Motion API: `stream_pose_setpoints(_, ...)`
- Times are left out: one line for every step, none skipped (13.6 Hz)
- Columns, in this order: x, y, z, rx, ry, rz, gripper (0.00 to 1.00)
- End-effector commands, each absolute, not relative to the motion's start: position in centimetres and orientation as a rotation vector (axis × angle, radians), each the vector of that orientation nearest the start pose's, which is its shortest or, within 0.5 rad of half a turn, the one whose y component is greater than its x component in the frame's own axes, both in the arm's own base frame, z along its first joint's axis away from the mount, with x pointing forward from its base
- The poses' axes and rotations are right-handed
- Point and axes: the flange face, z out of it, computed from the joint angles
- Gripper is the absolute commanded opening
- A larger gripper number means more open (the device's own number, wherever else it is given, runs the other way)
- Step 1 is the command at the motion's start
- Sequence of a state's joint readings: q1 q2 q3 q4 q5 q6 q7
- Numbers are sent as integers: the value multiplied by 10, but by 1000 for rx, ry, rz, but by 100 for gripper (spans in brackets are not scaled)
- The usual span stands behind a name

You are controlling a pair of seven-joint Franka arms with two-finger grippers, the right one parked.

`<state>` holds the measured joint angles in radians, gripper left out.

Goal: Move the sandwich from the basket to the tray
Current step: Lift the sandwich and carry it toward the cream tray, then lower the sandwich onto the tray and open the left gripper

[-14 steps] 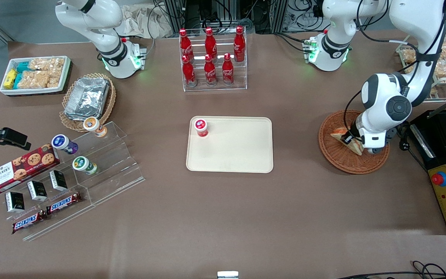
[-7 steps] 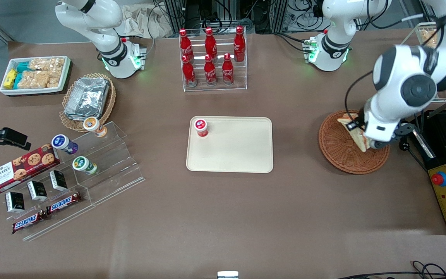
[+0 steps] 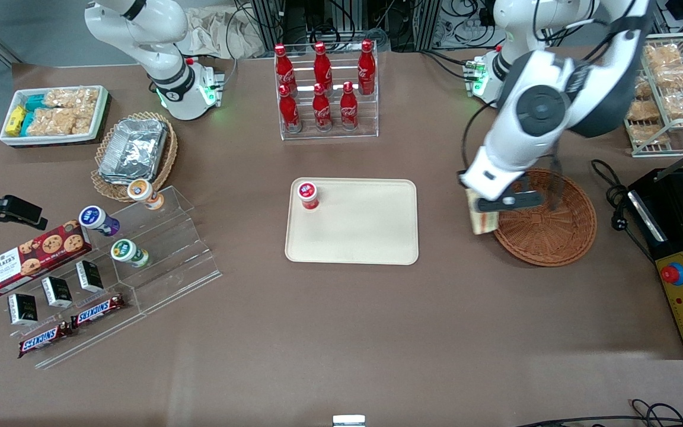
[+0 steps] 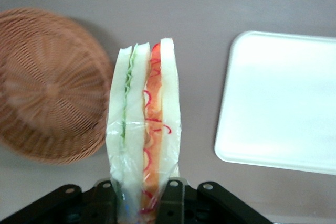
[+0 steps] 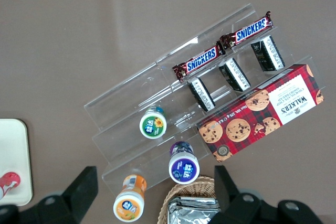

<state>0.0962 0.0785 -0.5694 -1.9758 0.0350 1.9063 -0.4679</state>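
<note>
Sandwich (image 4: 143, 129) is pinched upright in its clear wrap by the clamped gripper (image 3: 484, 212), hanging over bare table just past the rim of the basket (image 3: 549, 237), with the tray (image 3: 371, 237) off toward the parked arm's end.

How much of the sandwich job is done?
About halfway. Done: the sandwich is out of the basket, which looks empty. In hand: the gripper is shut on the sandwich, holding it above the table between the basket and the tray. Left: carry it over the tray, which holds only a small red-lidded cup, and set it down.
</note>
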Motion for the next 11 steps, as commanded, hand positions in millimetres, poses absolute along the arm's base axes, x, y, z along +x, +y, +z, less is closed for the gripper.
stream_pose_setpoints(501,-287,381,-3165,269,194,0)
stream_pose_setpoints(502,-301,363,-3195,286,185,0)
stream_pose_setpoints(498,-321,340,-3229,251,201,0)
stream_pose_setpoints(488,-346,323,-3218,289,161,0)
stream_pose_setpoints(478,-362,305,-3189,307,112,0)
stream_pose_setpoints(470,-376,286,-3173,287,75,0)
stream_pose_setpoints(464,-385,270,-3157,279,50,0)
stream_pose_setpoints(461,-388,253,-3139,288,31,0)
stream_pose_setpoints(460,-388,240,-3129,294,15,0)
stream_pose_setpoints(458,-388,229,-3118,297,9,0)
stream_pose_setpoints(455,-388,224,-3108,306,7,0)
